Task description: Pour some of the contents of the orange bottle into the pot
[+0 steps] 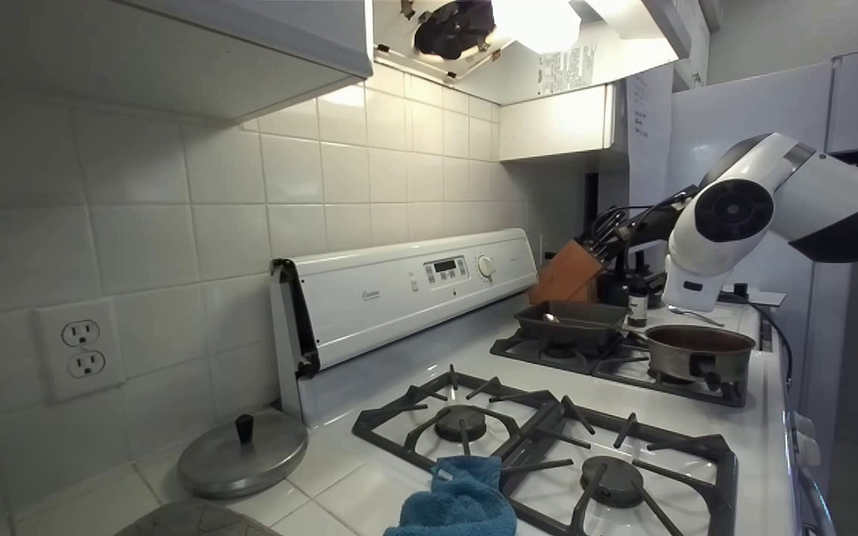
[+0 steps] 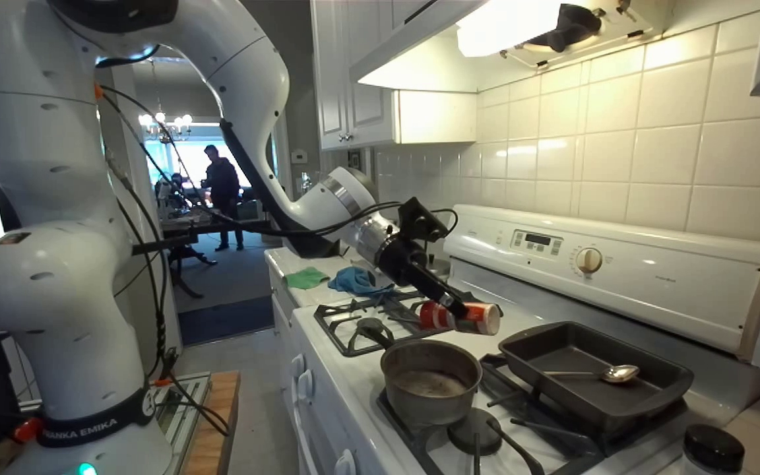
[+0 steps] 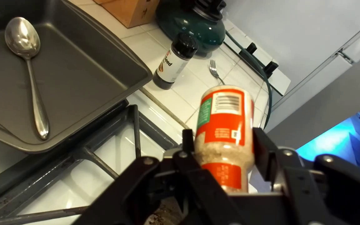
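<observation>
Above the stove (image 1: 585,391), my gripper (image 2: 457,310) holds the orange bottle (image 3: 225,140), tipped on its side near the pot (image 2: 427,409), jaws parted by its width. Its red label (image 3: 219,122) carries a barcode (image 3: 227,103) and illegible fine print. A black-capped jar (image 3: 174,62) reads "Seed"; my base band (image 2: 93,425), "RANKA EMIKA".

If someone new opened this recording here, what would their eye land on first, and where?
Probably the orange-red bottle, clamped nearly sideways in the gripper above the stove. Next, the large white robot arm filling one side of an exterior view, and the glaring hood light in both exterior views. A shiny spoon also gleams in the dark pan beside the pot.
</observation>
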Robot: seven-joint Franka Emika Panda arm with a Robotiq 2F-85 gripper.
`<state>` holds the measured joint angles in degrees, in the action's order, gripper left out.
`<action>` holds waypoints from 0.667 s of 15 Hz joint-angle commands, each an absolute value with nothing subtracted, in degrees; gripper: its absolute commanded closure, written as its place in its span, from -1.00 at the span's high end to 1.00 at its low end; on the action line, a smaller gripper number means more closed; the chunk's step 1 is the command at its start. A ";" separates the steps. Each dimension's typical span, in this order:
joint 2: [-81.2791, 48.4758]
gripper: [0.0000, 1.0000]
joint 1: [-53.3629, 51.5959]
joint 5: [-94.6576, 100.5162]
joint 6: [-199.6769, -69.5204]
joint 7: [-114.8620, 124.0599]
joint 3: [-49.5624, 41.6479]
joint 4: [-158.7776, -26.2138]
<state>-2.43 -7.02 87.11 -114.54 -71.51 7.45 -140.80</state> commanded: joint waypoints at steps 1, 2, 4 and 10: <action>-3.32 -0.54 -7.80 90.47 -110.50 -67.98 8.05 -140.69; -3.20 -0.54 -7.62 90.49 -112.04 -67.39 7.97 -140.80; -2.83 -0.54 -7.03 88.94 -113.91 -65.36 7.54 -140.65; -3.52 -0.54 -6.64 89.62 -117.44 -62.83 7.30 -140.76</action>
<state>-3.54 -7.22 88.38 -114.56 -64.88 7.67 -140.79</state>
